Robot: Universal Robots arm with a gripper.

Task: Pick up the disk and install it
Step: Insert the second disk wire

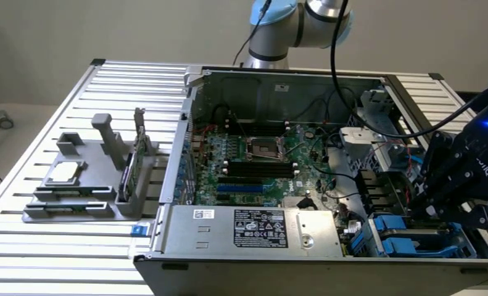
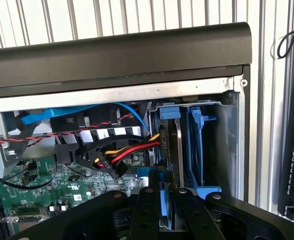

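Observation:
My gripper [image 1: 443, 213] hangs low over the drive bay at the front corner of the open computer case [image 1: 196, 111], on the exterior view's right. In the wrist view the black fingers [image 2: 187, 207] are shut on a blue plastic rail of the disk [image 2: 178, 150]. The disk stands on edge inside the bay, its thin metal side showing between blue carrier parts. Blue carriers [image 1: 416, 245] also sit in the bay just below the gripper; the gripper body hides where the fingers meet them.
Red, yellow and black power cables [image 2: 119, 159] and a blue data cable [image 2: 62, 114] lie right beside the bay. The motherboard [image 1: 256, 163] and power supply [image 1: 252, 227] fill the case. A grey fixture [image 1: 79, 185] holding a green card stands on the exterior view's left.

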